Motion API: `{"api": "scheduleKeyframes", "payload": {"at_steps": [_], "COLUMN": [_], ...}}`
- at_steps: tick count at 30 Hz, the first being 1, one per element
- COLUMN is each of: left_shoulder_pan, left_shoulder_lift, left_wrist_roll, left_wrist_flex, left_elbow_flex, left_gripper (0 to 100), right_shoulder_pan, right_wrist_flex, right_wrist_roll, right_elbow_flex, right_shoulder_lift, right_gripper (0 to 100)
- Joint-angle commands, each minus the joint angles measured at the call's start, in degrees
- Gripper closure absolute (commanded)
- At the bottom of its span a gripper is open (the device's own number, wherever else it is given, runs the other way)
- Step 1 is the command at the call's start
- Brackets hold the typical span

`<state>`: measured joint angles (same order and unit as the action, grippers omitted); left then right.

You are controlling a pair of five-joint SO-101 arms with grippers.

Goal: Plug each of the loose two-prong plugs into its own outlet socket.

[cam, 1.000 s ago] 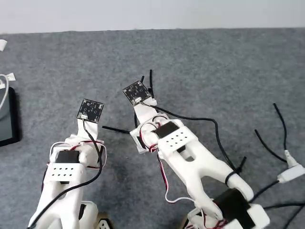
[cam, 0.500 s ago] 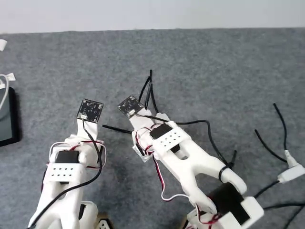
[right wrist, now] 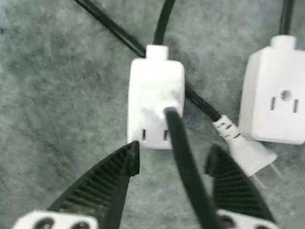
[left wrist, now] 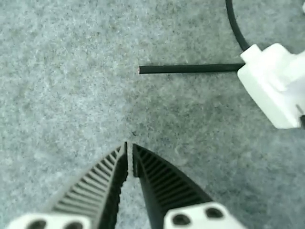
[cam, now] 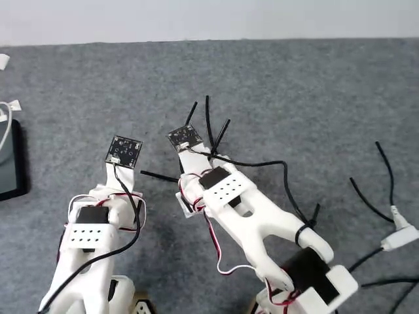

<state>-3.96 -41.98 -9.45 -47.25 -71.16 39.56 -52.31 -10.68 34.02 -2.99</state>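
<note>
Grey tabletop (cam: 314, 78), centre: R gripper (right wrist: 174, 156), jaws spread, empty, is best shifted onto two-prong plug (right wrist: 245, 152) (cable (right wrist: 186, 148) avoided); L gripper (left wrist: 129, 151) clenched, empty.

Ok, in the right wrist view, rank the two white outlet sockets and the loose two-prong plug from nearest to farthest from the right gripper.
1. The middle socket: straight ahead of the open right gripper, its face at the fingertips.
2. The two-prong plug: just outside one finger, lying on the carpet.
3. The other socket: beyond the plug, on that same side.
</note>
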Motion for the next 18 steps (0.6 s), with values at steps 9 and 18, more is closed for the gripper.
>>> {"api": "scheduleKeyframes", "payload": {"at_steps": [9, 18], "left_shoulder_pan": [-0.4, -1.8], "left_shoulder_lift": [-1.3, -1.3], "left_wrist_roll": [0.4, 0.3], "left_wrist_flex": [1.8, 2.9], "left_elbow_flex": [1.1, 1.1], "left_gripper": [98, 98], "right_shoulder_pan": [1.0, 1.6], "right_wrist_flex": [6.2, 13.3], "right_wrist_roll": [-2.5, -2.7], "right_elbow_flex": [-3.6, -6.3], "right_shoulder_lift": [0.1, 8.7], "right_gripper": [70.5, 70.8]}}
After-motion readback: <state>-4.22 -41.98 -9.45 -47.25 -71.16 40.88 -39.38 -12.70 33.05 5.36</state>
